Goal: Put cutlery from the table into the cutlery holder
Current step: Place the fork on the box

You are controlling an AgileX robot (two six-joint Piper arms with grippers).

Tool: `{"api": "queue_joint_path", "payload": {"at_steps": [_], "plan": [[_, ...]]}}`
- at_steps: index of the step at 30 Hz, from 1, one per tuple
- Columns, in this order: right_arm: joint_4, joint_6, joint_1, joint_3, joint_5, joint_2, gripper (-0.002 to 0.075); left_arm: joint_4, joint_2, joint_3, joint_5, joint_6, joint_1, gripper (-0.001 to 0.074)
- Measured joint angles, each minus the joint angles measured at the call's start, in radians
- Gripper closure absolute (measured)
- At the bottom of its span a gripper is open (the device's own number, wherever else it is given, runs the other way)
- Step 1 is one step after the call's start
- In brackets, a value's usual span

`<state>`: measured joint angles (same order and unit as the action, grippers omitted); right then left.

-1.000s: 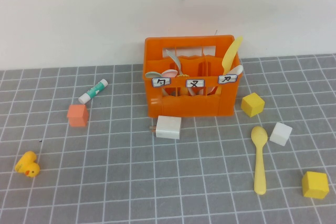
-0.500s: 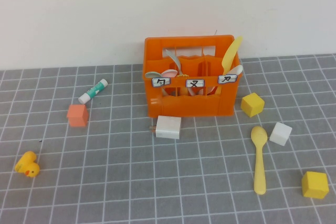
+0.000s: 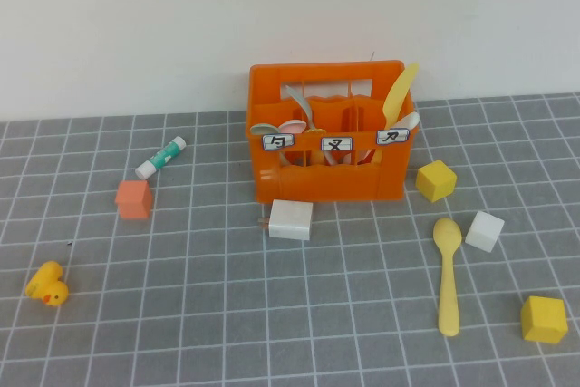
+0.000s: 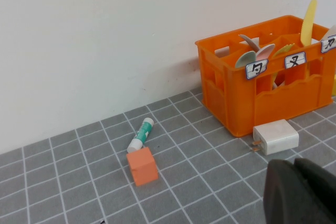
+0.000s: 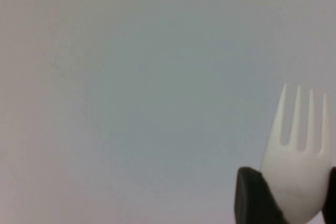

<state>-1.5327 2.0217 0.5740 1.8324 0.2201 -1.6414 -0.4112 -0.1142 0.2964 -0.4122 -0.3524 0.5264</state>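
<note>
Gone from the high view: the dark right arm. Right gripper (image 5: 286, 203), out of that view, pinches white fork (image 5: 298, 145), tines outward. Left gripper (image 4: 300, 192), pressed together, hovers nearside of cutlery holder (image 3: 328, 138). Yellow spoon (image 3: 448, 274) lies toward table (image 3: 227, 314)'s right edge.

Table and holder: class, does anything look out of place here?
Yes. A yellow spoon lies on the table outside the holder. The right gripper, out of the high view, grips a white fork. The left gripper is shut, empty.
</note>
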Motion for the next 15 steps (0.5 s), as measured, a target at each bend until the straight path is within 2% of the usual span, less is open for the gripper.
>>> {"api": "queue_joint_path", "payload": {"at_steps": [4, 7, 12, 15], "plan": [[0.036, -0.043, 0.000, 0.000, 0.269, 0.000, 0.0471, 0.000, 0.000, 0.000, 0.000, 0.000, 0.000, 0.0735], [0.142, -0.107, 0.000, 0.000, 0.466, 0.000, 0.0471, 0.000, 0.000, 0.000, 0.000, -0.002, 0.000, 0.0735], [0.451, -0.294, 0.000, 0.000, 0.662, 0.000, 0.0471, -0.002, 0.000, 0.000, 0.000, -0.002, 0.000, 0.0735], [0.656, -0.453, 0.000, 0.000, 0.712, 0.000, 0.0472, -0.002, 0.000, 0.000, 0.000, -0.002, 0.000, 0.0735]]}}
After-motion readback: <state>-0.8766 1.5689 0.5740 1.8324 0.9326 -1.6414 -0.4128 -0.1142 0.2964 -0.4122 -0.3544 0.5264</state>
